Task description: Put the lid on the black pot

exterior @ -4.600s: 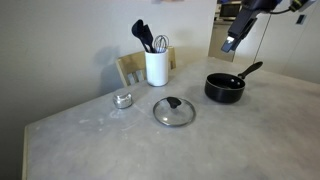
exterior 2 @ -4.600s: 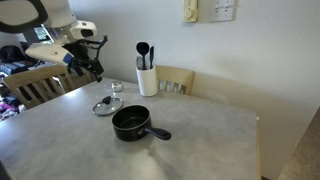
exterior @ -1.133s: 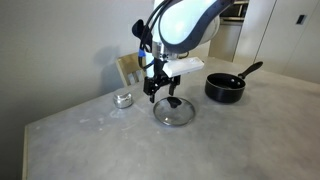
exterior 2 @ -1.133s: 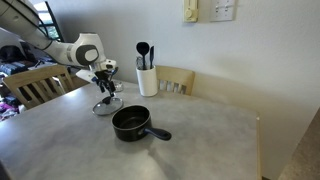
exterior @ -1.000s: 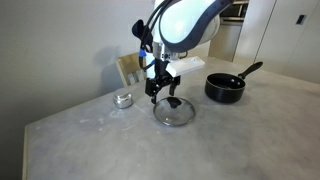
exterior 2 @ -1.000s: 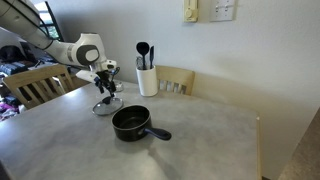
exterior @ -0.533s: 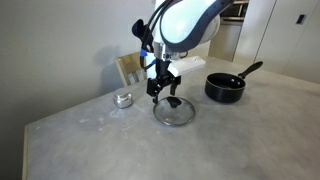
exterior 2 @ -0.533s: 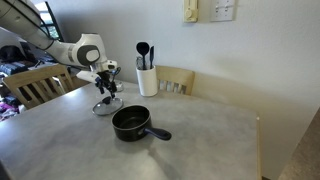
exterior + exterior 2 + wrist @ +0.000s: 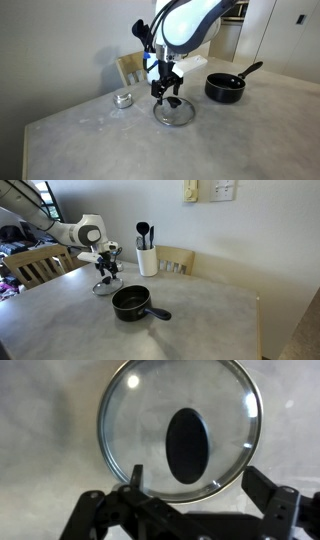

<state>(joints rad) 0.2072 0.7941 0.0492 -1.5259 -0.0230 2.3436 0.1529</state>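
Observation:
The glass lid point(image 9: 174, 112) with a metal rim and black knob lies flat on the grey table; it also shows in an exterior view point(image 9: 105, 287) and fills the wrist view point(image 9: 180, 430). My gripper point(image 9: 167, 96) hangs open just above the lid's knob, also seen in an exterior view point(image 9: 107, 274); in the wrist view point(image 9: 195, 490) its two fingers stand wide apart at the lid's near rim. The black pot point(image 9: 225, 89) with a long handle stands apart from the lid, empty, in both exterior views point(image 9: 131, 302).
A white utensil holder point(image 9: 157, 66) with black utensils stands behind the lid, also seen in an exterior view point(image 9: 147, 258). A small silver tin point(image 9: 123, 99) sits beside the lid. A wooden chair point(image 9: 30, 265) stands at the table edge.
My arm came from far off to above the lid; over the last second the gripper has shifted slightly further over the lid and a little lower. Lid and pot have not moved.

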